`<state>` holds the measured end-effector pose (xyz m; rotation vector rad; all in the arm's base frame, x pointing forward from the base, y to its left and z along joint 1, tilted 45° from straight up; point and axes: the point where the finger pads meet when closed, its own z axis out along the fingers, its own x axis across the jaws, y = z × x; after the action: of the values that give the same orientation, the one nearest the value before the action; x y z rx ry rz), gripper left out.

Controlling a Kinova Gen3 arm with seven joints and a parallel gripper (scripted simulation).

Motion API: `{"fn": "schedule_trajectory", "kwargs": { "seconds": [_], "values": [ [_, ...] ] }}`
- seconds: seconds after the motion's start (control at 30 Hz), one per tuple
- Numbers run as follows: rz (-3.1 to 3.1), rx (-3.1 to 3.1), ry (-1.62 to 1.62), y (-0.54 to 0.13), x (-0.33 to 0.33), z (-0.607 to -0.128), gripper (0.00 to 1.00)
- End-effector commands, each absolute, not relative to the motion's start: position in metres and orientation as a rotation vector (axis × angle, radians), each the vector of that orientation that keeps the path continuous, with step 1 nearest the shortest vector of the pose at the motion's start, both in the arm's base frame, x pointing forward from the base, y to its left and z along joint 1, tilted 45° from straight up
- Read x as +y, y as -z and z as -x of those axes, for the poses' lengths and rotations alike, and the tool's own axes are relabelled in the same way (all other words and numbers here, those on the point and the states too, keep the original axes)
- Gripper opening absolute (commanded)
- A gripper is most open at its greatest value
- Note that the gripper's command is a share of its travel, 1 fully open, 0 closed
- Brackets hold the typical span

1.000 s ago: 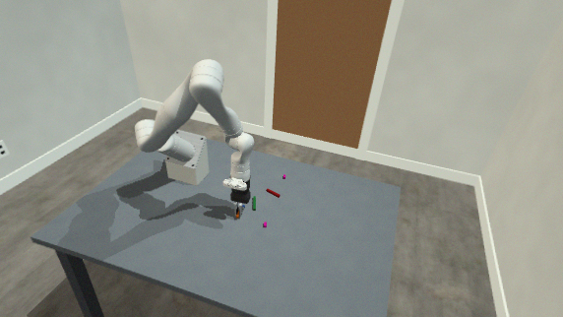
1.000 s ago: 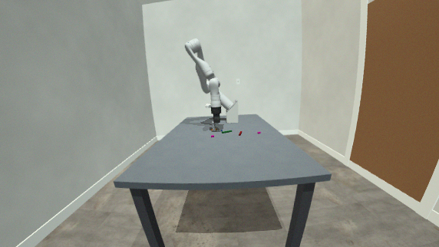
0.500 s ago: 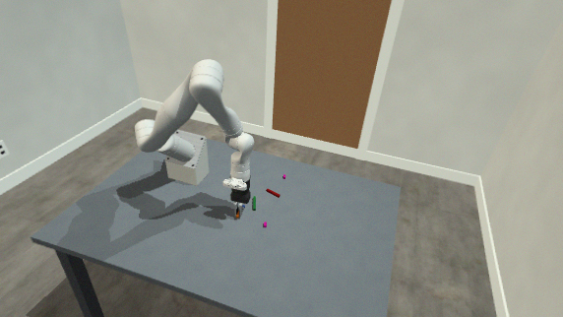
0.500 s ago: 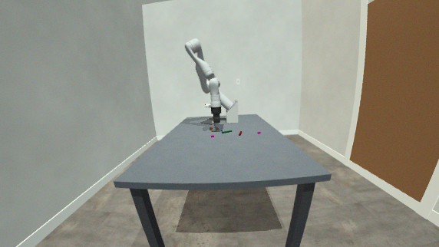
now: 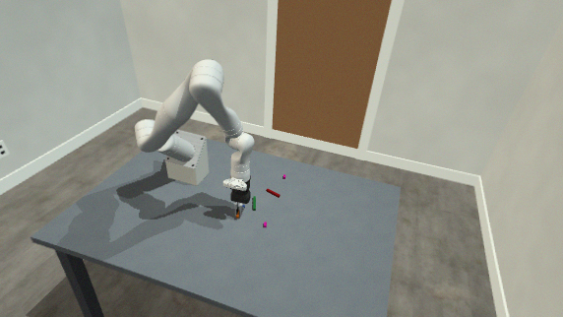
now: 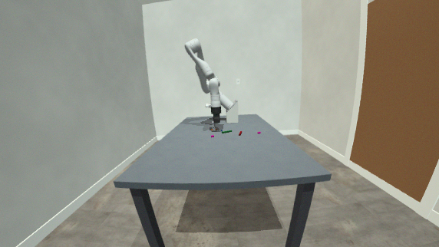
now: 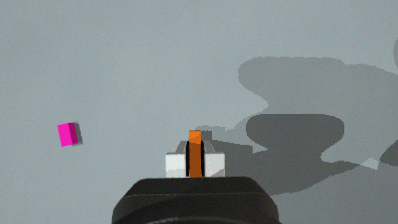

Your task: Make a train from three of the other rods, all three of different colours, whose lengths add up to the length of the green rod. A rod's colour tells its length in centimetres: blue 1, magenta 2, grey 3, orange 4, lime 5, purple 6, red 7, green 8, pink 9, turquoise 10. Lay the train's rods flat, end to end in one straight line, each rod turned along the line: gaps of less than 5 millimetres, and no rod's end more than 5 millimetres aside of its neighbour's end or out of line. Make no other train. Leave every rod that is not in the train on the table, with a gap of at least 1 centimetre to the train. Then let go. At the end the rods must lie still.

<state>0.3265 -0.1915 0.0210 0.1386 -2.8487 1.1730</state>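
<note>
The gripper (image 7: pixel 195 164) is nearly closed, its two white fingers clamped on the orange rod (image 7: pixel 195 152), which sticks out past the fingertips. In the top view the gripper (image 5: pixel 238 213) points down, low over the grey table (image 5: pixel 320 256), with the orange rod (image 5: pixel 237 214) at its tip; whether the rod touches the surface cannot be told. The green rod (image 5: pixel 254 203) lies flat just right of the gripper. The red rod (image 5: pixel 273 193) lies right of it and further back. One magenta rod (image 5: pixel 265 224) sits nearer, another (image 5: pixel 283 176) further back, well apart from the rest.
</note>
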Motion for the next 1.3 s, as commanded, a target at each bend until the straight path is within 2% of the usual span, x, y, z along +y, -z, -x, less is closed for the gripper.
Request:
{"fn": "schedule_trajectory", "kwargs": {
  "seconds": [0.0,1.27],
  "values": [
    [-0.139,-2.850,-1.173,-0.0212,-0.1911,-0.3272,0.24],
    [-0.139,-2.850,-1.173,-0.0147,-0.1976,-0.3271,0.24]
  ]
}}
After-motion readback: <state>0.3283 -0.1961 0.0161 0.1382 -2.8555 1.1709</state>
